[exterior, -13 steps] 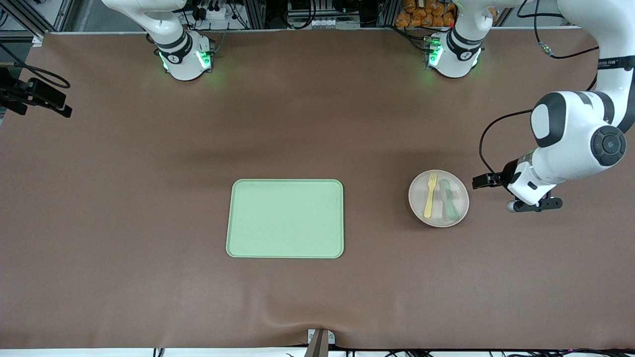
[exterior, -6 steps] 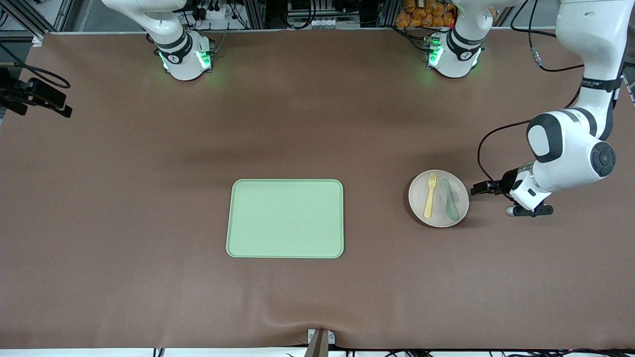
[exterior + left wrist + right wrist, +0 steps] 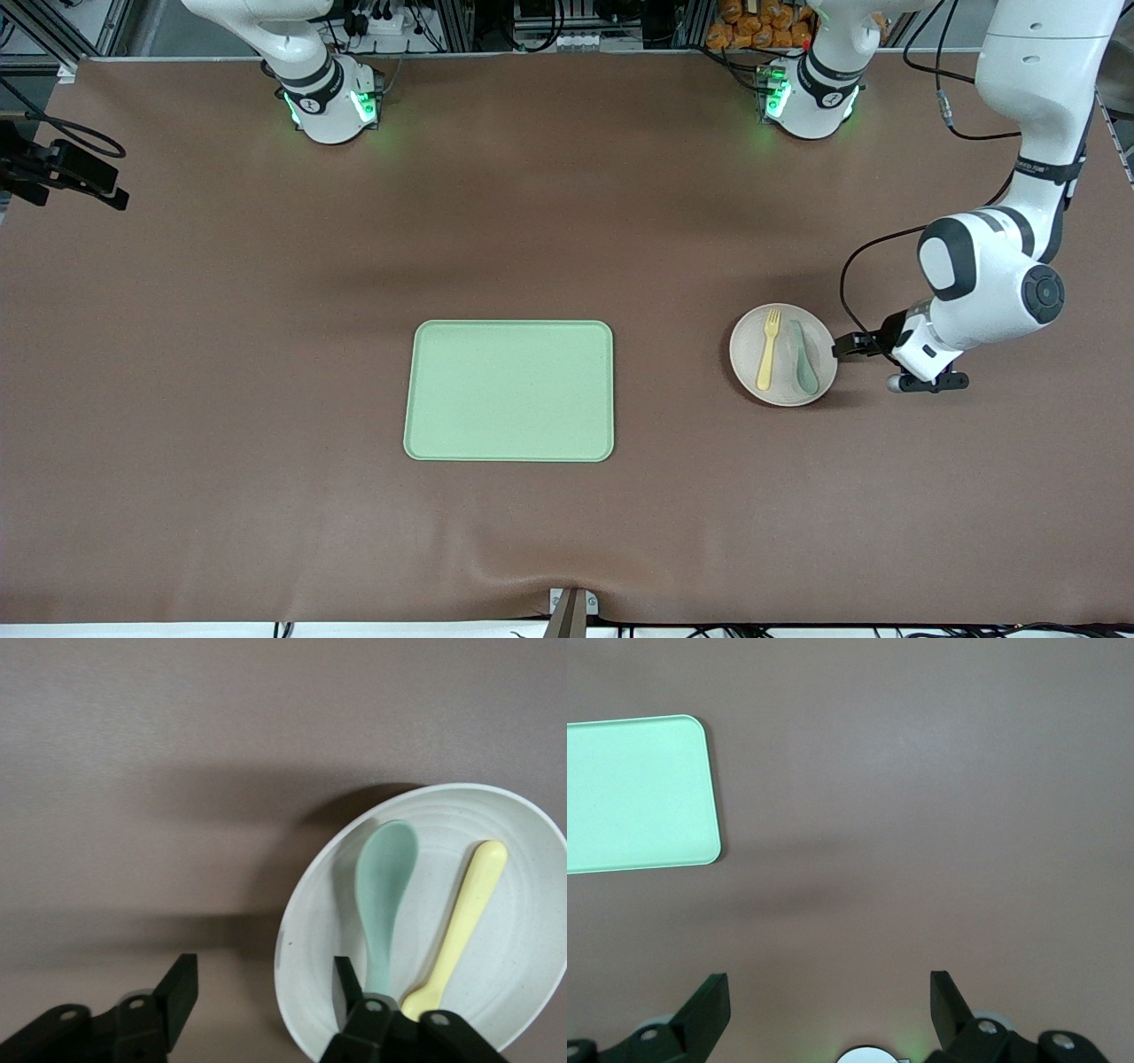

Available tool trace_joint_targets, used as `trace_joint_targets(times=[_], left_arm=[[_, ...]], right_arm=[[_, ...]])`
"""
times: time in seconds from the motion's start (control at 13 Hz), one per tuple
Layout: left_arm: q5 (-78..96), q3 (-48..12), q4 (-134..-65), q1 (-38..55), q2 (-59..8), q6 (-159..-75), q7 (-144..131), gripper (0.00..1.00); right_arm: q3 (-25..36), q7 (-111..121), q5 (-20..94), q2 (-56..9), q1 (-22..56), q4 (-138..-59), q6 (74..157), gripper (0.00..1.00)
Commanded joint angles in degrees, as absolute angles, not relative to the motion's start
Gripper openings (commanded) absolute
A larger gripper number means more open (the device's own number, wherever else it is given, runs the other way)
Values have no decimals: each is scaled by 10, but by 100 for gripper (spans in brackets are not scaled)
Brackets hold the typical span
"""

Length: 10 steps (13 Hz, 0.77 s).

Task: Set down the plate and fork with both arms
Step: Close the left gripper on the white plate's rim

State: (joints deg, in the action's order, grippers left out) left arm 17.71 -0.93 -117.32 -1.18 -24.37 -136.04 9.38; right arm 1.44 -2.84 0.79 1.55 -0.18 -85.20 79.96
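Observation:
The pale speckled plate (image 3: pixel 746 353) rests on the table toward the left arm's end, with the yellow fork (image 3: pixel 767 349) and a green spoon (image 3: pixel 803 357) lying side by side in it. My left gripper (image 3: pixel 840 348) is low at the plate's rim on the side toward the left arm's end. In the left wrist view the left gripper (image 3: pixel 263 973) is open and straddles the rim of the plate (image 3: pixel 310 948): one finger over the inside by the spoon (image 3: pixel 383 895), the other outside over the cloth. The fork (image 3: pixel 461 926) lies past the spoon. My right gripper (image 3: pixel 828 983) hangs open and holds nothing.
A light green rectangular tray (image 3: pixel 509 391) lies mid-table with nothing on it; its corner (image 3: pixel 638 793) shows in the right wrist view. Brown cloth covers the table. A small bracket (image 3: pixel 571 607) sits at the table's edge nearest the front camera.
The left arm has come down and in toward the plate, bringing its gripper to the rim, and its fingers have narrowed. The plate, fork and spoon have not moved.

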Motion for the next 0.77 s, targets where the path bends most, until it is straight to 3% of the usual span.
trace_joint_targets(times=[0.0,0.69], left_arm=[[210,-16,-1173,-10,-251,-1371,102,68],[212,-16,-1170,-11,-274,-1377,115,48]], right_arm=[[13,-21,14,25,-6,-858,801,100],[13,-22,18,25,-5,-858,800,100]])
